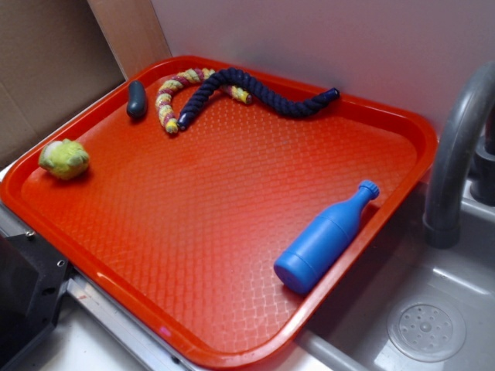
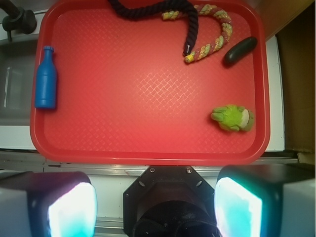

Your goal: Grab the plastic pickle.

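The plastic pickle (image 1: 137, 99) (image 2: 240, 51) is a small dark oblong lying in the far left corner of the red tray (image 1: 232, 201) (image 2: 148, 128). Right beside it lie a yellow-pink braided rope (image 1: 172, 93) (image 2: 217, 34) and a navy braided rope (image 1: 255, 93) (image 2: 153, 11). My gripper (image 2: 155, 207) hangs high above the tray's near edge, over the robot base, far from the pickle. Its two fingers (image 2: 69, 207) stand wide apart with nothing between them. The gripper does not show in the exterior view.
A fuzzy yellow-green lump (image 1: 64, 159) (image 2: 232, 118) sits near the tray's left rim. A blue bottle (image 1: 325, 239) (image 2: 46, 78) lies at the right rim. A sink (image 1: 433, 325) with a grey tap (image 1: 456, 147) borders the tray. The black robot base (image 2: 168, 197) sits below.
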Available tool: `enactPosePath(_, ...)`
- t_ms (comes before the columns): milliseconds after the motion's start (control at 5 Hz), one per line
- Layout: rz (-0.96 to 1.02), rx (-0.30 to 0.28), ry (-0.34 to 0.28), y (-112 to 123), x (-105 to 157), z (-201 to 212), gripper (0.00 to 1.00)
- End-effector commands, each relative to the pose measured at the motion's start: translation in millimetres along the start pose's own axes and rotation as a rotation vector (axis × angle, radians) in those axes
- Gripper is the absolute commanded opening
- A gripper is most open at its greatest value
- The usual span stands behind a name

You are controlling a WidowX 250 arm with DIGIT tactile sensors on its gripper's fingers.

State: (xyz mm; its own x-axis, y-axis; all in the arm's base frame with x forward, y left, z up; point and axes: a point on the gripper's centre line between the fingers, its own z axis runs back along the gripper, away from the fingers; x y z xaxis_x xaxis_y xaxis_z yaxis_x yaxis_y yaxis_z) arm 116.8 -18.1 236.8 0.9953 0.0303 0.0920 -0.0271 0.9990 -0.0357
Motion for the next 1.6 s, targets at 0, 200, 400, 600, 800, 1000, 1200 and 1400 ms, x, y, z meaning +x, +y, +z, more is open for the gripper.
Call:
enactPosePath(0,0.0,0.0,0.0,0.0,0.0,0.0,1.0)
enactPosePath(200,0.257,-0.039,0.033,23.1,47.6,-35.3,1.0)
enactPosePath(400,0.503,-0.039,-0.046,49.3,88.6,-79.7,1.0)
enactPosePath(600,0.747,0.004,-0.088,80.2,120.3,-118.8,1.0)
enactPosePath(800,0.86,0.053,-0.16,100.0,138.7,-141.8,1.0)
enactPosePath(1000,0.952,0.193,-0.14,130.9,146.7,-164.7,1.0)
enactPosePath(1200,0.993,0.233,-0.111,155.4,152.8,-179.9,1.0)
enactPosePath(1400,0.978,0.249,-0.113,163.5,149.6,-178.5,1.0)
